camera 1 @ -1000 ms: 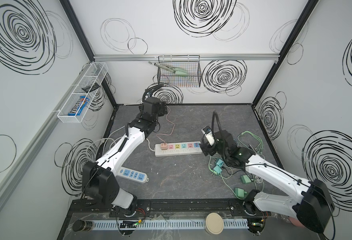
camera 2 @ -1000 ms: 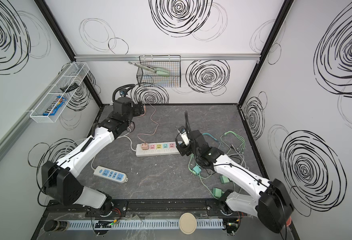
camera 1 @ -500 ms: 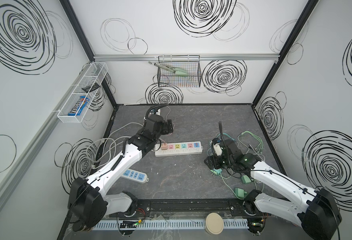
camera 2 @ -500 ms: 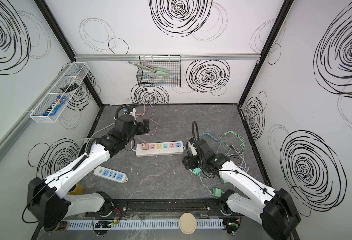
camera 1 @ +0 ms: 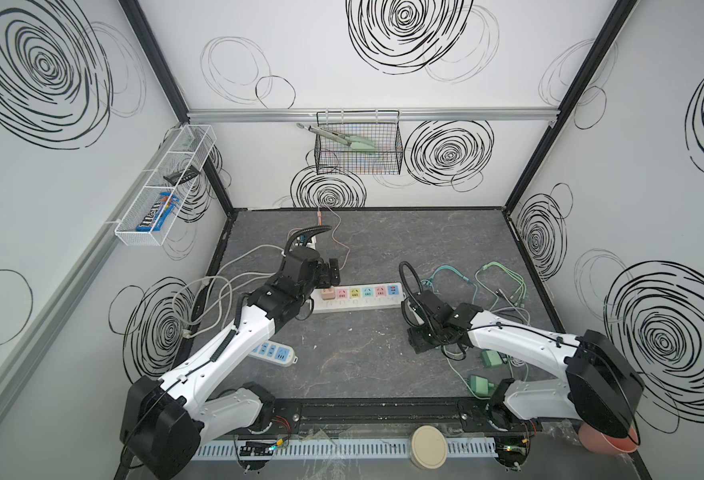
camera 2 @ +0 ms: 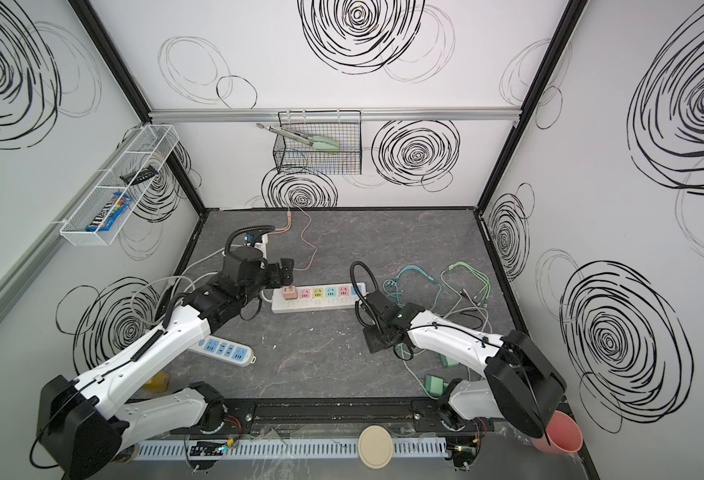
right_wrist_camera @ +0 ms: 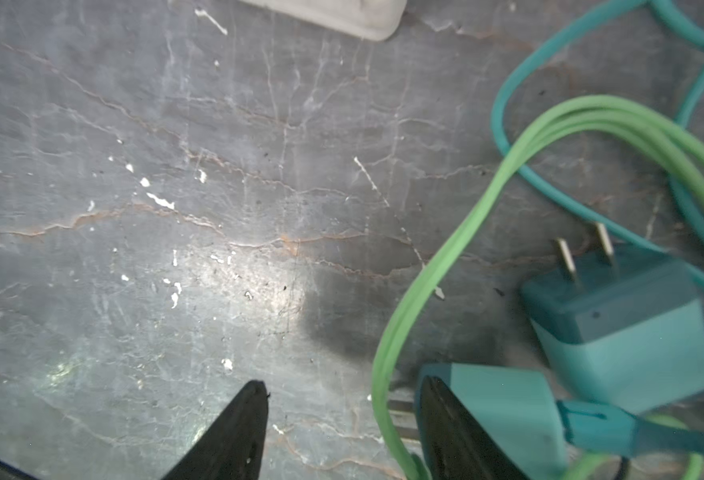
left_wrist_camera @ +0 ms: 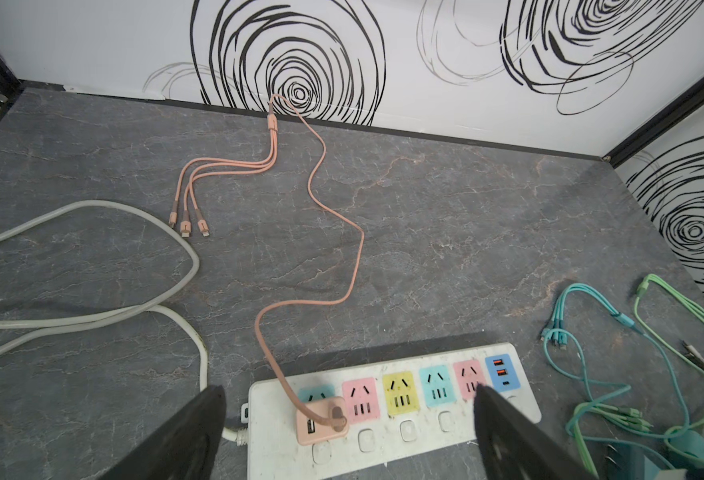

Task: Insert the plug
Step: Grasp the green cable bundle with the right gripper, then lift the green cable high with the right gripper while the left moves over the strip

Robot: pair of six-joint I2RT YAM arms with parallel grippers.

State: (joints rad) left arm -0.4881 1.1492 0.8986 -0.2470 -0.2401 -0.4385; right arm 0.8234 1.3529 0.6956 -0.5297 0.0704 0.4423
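Note:
A white power strip (camera 1: 358,302) (camera 2: 321,303) (left_wrist_camera: 387,440) lies mid-table with coloured sockets. A pink plug (left_wrist_camera: 321,419) (camera 1: 327,294) sits in the socket at its left end. My left gripper (left_wrist_camera: 348,388) (camera 1: 333,272) hovers open over that end, holding nothing. My right gripper (right_wrist_camera: 342,384) (camera 1: 420,340) is low over the table, right of the strip, its jaws partly apart. A teal plug (right_wrist_camera: 508,409) lies against the outer side of one finger, its prongs in the gap. A green cable (right_wrist_camera: 387,353) crosses between the fingers. Another teal plug (right_wrist_camera: 624,332) lies beside it.
Teal and green cables (camera 1: 487,286) tangle at the right, with green plugs (camera 1: 490,358) near the front. A second strip with blue sockets (camera 1: 273,353) lies front left. Thick white cords (camera 1: 217,291) loop at the left. A pink cable (left_wrist_camera: 354,257) trails toward the back wall.
The left arm swung forward from the back to above the strip's left end. The right gripper left the strip's right end, dropped to the table by the teal plugs, and its jaws narrowed.

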